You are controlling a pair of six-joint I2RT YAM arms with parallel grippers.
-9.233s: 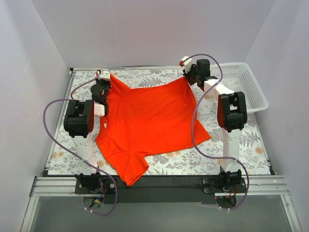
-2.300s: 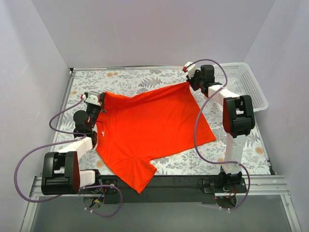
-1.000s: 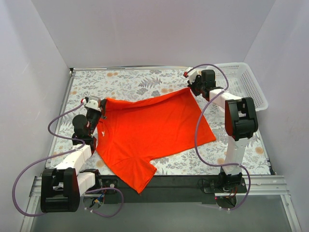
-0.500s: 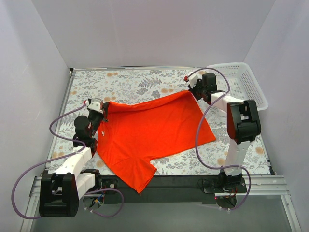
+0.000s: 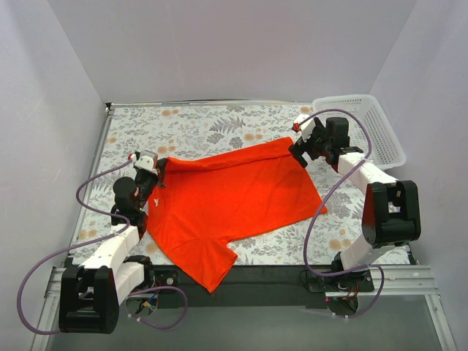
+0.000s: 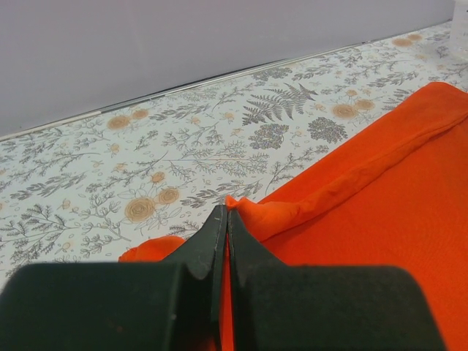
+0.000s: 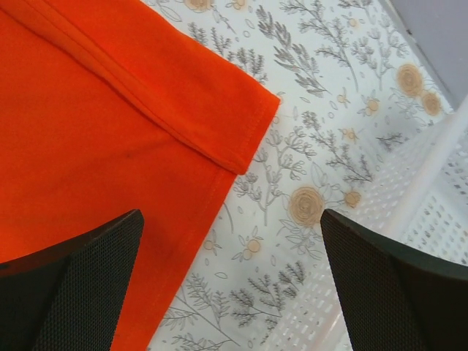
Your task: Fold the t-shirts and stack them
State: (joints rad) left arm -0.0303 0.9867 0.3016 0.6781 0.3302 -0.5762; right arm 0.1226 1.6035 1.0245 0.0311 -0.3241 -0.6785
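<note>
One bright orange-red t-shirt [image 5: 227, 197] lies spread on the floral table, its far edge rolled over in a narrow fold and a sleeve hanging over the near edge. My left gripper [image 5: 159, 168] is at the shirt's far left corner. In the left wrist view its jaws [image 6: 225, 212] are pressed together on a pinch of the orange cloth [image 6: 380, 190]. My right gripper [image 5: 300, 152] hovers just beyond the far right corner. Its fingers stand wide apart [image 7: 232, 219] with nothing between them, and the shirt's corner [image 7: 110, 110] lies flat below.
A white mesh basket [image 5: 373, 124] stands at the back right, close beside the right gripper, and its rim [image 7: 439, 190] shows in the right wrist view. Grey walls enclose the table on three sides. Purple cables loop from both arms.
My right gripper has opened and let go of the shirt's far right corner, then drawn back to the right toward the basket. The left gripper keeps its hold and has moved toward the near side of the table.
</note>
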